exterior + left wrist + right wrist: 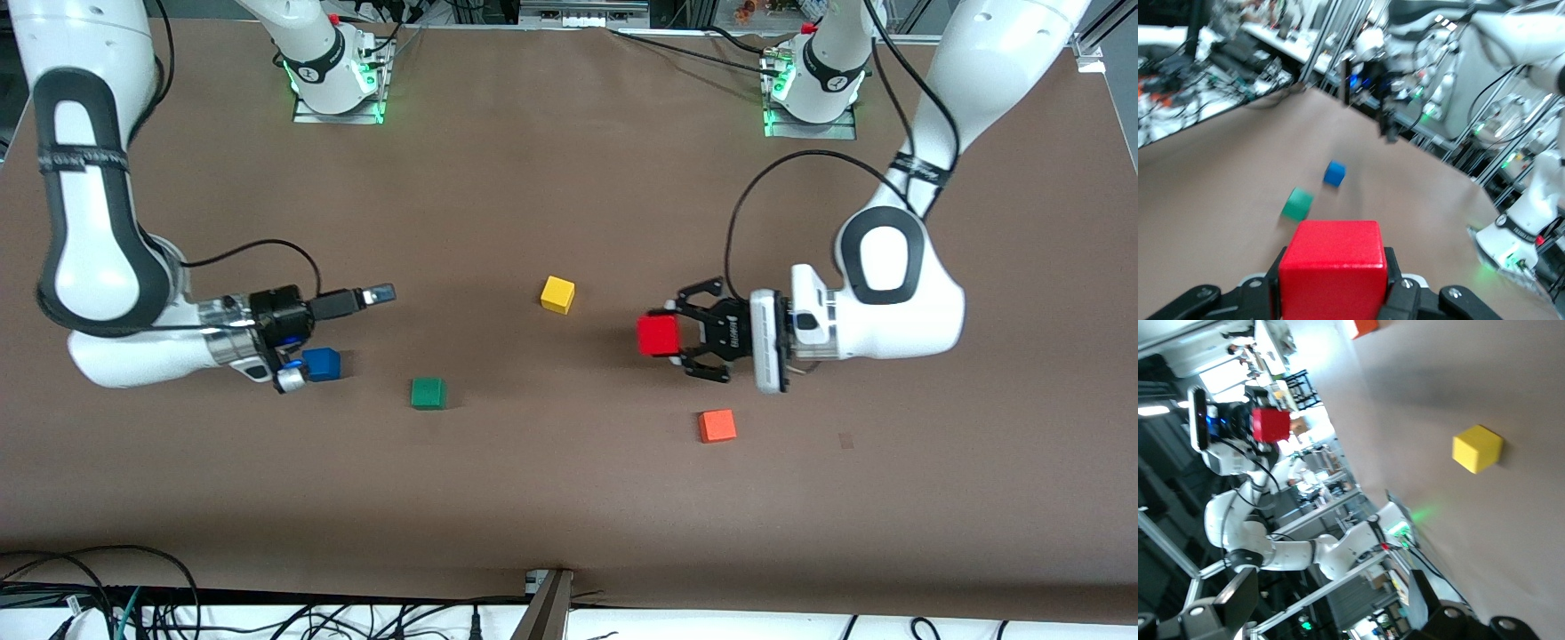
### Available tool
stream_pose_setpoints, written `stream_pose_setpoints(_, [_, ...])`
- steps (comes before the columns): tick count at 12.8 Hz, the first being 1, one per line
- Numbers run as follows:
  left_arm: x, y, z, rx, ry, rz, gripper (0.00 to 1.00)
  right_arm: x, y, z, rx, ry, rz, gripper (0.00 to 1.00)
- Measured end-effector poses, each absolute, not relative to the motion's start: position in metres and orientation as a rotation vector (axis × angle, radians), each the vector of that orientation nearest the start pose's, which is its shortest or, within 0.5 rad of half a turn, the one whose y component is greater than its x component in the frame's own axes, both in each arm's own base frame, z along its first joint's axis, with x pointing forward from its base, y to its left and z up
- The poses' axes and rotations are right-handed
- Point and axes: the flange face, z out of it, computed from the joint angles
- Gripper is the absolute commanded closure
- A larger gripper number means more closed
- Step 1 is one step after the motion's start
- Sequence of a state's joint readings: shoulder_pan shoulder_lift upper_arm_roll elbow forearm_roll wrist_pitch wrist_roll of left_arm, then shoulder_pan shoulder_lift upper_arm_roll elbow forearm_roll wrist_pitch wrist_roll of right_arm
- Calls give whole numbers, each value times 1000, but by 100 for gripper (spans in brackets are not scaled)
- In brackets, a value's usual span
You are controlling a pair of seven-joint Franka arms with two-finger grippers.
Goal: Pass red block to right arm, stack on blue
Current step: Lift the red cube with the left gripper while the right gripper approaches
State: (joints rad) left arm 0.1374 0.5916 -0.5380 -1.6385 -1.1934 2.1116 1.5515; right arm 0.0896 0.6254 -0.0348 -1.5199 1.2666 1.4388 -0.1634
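the red block point(658, 336) is pinched in the left end effector point(677, 338), held up over the tabletop point(569, 498) between the yellow cube point(557, 294) and the orange cube point(717, 426). the blue cube point(322, 364) sits toward the right arm's end, just beside the right end effector point(342, 342), whose fingers are spread wide. a green cube point(428, 393) lies near the blue one.
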Motion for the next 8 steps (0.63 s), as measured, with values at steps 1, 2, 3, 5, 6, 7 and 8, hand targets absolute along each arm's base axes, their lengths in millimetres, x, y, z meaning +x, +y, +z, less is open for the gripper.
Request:
stream_pose_setpoints(1, [638,-279,341,1577,-1016,720,100,655,166,327,-1764,113,561,0])
stream_pose_setpoints(2, [632,-298,335,1525,-1002,760,100,656,180,325,-1744,117,542,0])
stream_pose_setpoints(3, [625,-316,327,1477,-991,810,100,657,194,324,-1730,123,522,0])
stream_pose_setpoints(5, [612,-348,313,1397,-958,905,100,657,225,324,-1717,142,485,0])
stream_pose_setpoints(6, [605,-363,307,1370,-947,929,100,656,239,323,-1722,148,472,0])
stream_pose_setpoints(7, [598,-376,304,1358,-943,934,100,654,251,323,-1723,154,462,0])
stream_pose_setpoints(8, [592,-388,301,1371,-944,934,100,653,260,323,-1724,160,453,0])
